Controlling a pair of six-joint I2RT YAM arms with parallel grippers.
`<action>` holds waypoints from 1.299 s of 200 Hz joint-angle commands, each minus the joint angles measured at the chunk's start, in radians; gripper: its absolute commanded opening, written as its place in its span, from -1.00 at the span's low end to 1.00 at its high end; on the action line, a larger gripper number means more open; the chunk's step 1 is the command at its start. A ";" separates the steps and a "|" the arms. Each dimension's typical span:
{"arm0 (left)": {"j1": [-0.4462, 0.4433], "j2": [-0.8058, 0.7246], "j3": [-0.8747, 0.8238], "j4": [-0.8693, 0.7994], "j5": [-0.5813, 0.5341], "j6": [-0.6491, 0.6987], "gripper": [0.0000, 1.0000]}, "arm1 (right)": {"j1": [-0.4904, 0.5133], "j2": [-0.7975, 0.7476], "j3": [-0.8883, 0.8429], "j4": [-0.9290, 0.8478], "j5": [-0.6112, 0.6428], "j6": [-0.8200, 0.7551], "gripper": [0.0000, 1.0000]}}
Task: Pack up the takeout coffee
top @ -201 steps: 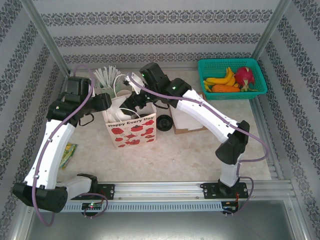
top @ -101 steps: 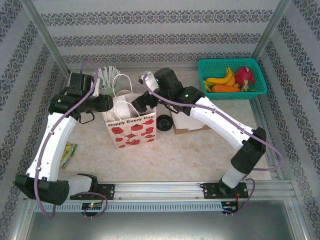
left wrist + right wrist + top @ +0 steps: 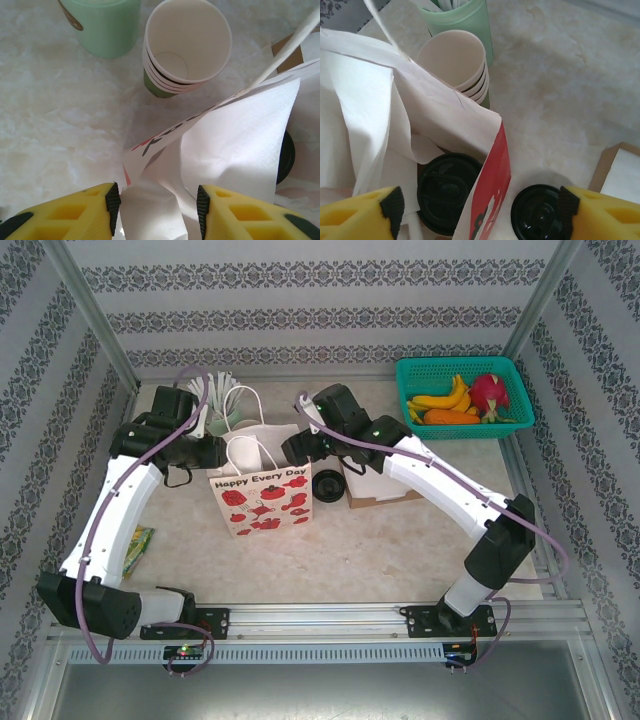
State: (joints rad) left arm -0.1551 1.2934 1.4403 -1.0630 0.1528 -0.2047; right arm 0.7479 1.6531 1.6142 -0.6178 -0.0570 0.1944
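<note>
The takeout coffee (image 3: 449, 192) sits inside the paper gift bag (image 3: 490, 185), black lid facing up, long axis vertical. The bag stands on a pale marbled tabletop (image 3: 400, 550) ringed by patterned walls. The left pincer (image 3: 158, 202) is partly open astride the bag's rim. The right pincer (image 3: 481, 207) gapes wide above the bag, empty.

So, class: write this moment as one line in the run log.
left tool: open around bag edge | right tool: open, astride bag wall | takeout coffee: inside bag, lid up | loose lid: on table outside
</note>
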 commanded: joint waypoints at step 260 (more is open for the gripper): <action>0.115 -0.092 -0.612 0.510 -0.148 -0.716 0.99 | 0.036 0.103 0.182 -0.147 0.169 0.161 -0.78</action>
State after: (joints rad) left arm -0.0257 1.1751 0.8371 -0.6533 -0.0502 -0.8677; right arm 0.7704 1.7645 1.7851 -0.7605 0.0505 0.3573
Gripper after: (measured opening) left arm 0.996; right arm 0.120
